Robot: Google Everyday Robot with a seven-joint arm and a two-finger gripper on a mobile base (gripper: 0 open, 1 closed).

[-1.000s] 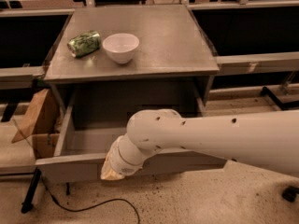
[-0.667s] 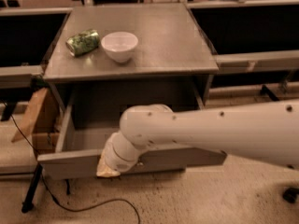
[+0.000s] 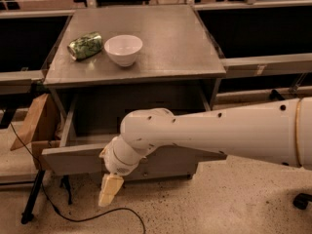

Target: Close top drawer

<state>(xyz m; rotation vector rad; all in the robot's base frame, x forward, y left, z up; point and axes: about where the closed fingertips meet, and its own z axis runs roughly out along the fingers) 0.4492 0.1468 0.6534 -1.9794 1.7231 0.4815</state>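
The top drawer (image 3: 73, 160) is a wide, shallow grey drawer under the tabletop (image 3: 165, 43). It stands pulled out, and its long front panel runs across the view at mid height. My white arm crosses in front of the panel's middle and right part and hides its centre. My gripper (image 3: 110, 190) hangs down cream-coloured from the wrist, just below and in front of the panel's left half, above the floor.
A white bowl (image 3: 124, 49) and a green can (image 3: 85, 45) lying on its side sit on the tabletop's left part. A cardboard box (image 3: 34, 123) leans beside the drawer's left side. A black cable (image 3: 73, 218) and a stand leg (image 3: 31, 201) are on the floor at left.
My arm has swung left and the gripper has opened fully in front of the drawer. The drawer front now sits somewhat closer to the table than before.
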